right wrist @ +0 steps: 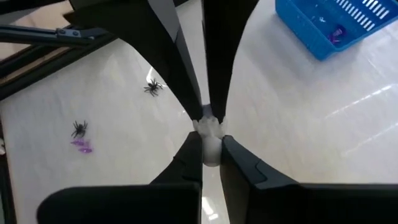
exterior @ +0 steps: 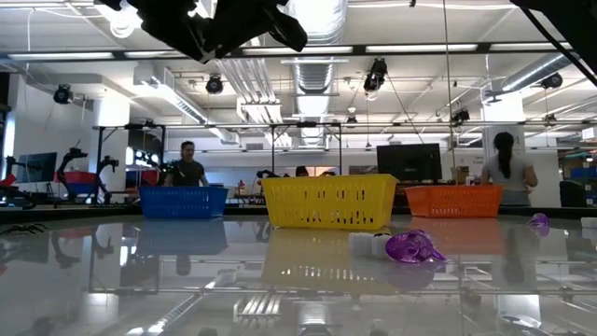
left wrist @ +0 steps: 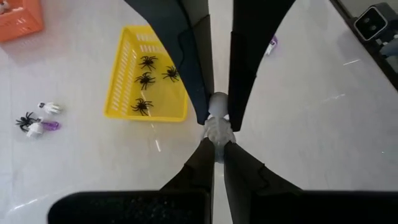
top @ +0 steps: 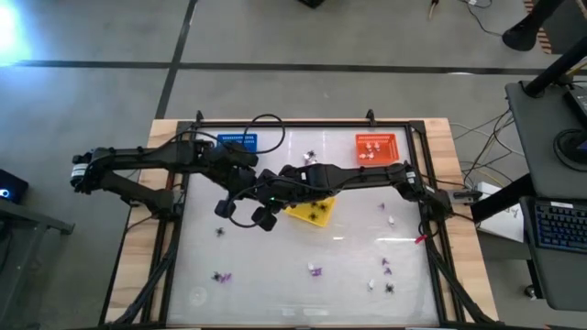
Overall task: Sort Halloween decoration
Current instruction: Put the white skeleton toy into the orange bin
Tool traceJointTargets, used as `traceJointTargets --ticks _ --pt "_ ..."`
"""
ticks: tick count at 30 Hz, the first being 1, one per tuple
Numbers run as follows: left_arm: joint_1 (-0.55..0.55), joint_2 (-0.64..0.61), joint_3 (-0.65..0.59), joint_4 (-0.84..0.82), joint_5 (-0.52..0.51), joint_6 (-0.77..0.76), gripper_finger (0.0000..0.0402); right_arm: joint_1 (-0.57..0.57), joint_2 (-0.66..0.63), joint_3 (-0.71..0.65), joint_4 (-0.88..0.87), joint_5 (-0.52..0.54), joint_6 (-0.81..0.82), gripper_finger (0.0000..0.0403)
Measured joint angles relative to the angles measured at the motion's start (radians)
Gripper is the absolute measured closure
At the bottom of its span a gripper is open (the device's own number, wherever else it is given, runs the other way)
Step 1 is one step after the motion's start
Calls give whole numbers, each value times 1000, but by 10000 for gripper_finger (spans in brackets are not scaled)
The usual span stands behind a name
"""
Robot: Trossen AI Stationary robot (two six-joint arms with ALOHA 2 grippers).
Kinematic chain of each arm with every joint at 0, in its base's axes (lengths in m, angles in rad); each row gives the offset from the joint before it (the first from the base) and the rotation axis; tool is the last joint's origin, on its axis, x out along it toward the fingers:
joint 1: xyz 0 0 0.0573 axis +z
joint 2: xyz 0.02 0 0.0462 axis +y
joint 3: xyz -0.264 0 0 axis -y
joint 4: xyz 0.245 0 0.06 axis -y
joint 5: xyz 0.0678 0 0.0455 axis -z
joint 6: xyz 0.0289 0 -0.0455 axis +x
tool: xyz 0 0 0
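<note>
A small white decoration piece [left wrist: 217, 118] hangs in mid-air over the table's middle. My left gripper [left wrist: 216, 142] and my right gripper [right wrist: 210, 142] meet tip to tip, both shut on it. In the high view they meet just left of the yellow basket [top: 312, 211], at about [top: 272, 194]. That basket holds several black spiders [left wrist: 146, 79]. Loose spiders, purple bits and white bits [left wrist: 37, 121] lie scattered on the white table top. My left gripper pinches one end of the white piece [left wrist: 217, 134] between its two fingertips, slanting down from the table's left. The piece is lifted clear of the table. My right gripper pinches the same piece at its other end [right wrist: 210, 152] between its two fingertips, slanting down from the table's right, opposite the left fingers [right wrist: 180, 74].
A blue basket [top: 238, 142] stands at the far left and an orange basket [top: 376, 147] at the far right. A purple piece [exterior: 415, 247] lies in front of the yellow basket in the low view. More bits [top: 315, 270] lie toward the near edge. People stand in the room behind.
</note>
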Motion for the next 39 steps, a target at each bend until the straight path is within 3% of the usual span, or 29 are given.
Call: traceJointTargets --ticks 8,20,25,29,39 --pt "8 -4 0 6 -34 -3 387 10 0 0 -13 11 25 389" --pt "8 -18 27 5 -47 -25 304 9 6 0 -57 1 48 390" --pt "8 -18 71 -48 -127 -26 280 7 5 0 -58 2 53 391" --pt "8 -18 86 -126 -196 -21 274 7 2 0 -85 3 81 391" --pt "21 -25 80 -226 -206 -12 274 9 -52 1 -268 61 161 391"
